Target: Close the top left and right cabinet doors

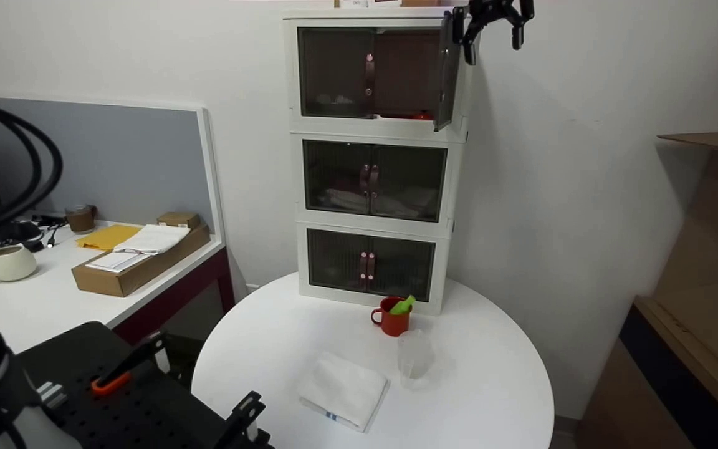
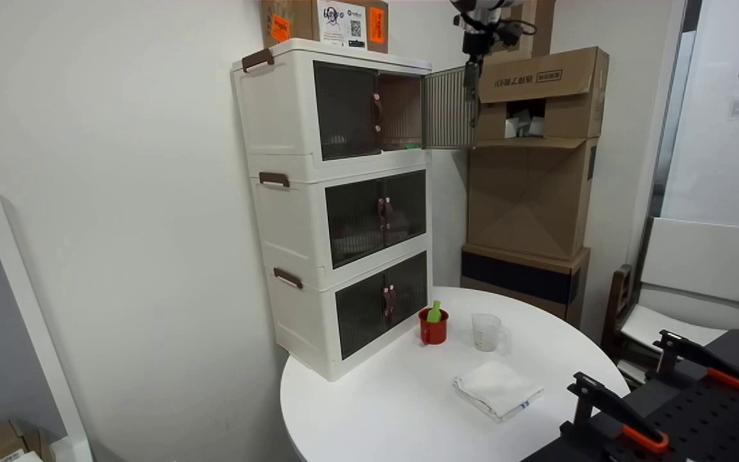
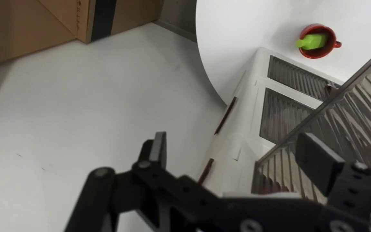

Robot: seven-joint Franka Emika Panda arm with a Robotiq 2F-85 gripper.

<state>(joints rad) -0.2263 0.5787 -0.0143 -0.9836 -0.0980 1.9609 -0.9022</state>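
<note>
The top left door (image 1: 334, 72) looks shut, flush with the cabinet frame; it also shows in an exterior view (image 2: 347, 115). The top right door (image 1: 448, 78) stands swung wide open, seen nearly edge-on, and shows more face-on in an exterior view (image 2: 446, 109). In the wrist view the open door (image 3: 356, 119) slants across the right side. My gripper (image 1: 493, 52) is open and empty, high up at the open door's outer side. In the wrist view the gripper (image 3: 237, 154) has one finger overlapping the door; I cannot tell if they touch.
The white cabinet (image 1: 376, 126) stands on a round white table (image 1: 490, 374) with a red mug (image 1: 394, 318), a clear measuring cup (image 1: 414, 354) and a folded cloth (image 1: 343, 390). Boxes (image 2: 324, 22) sit on top of the cabinet. Cardboard boxes (image 2: 526, 192) are stacked beside it.
</note>
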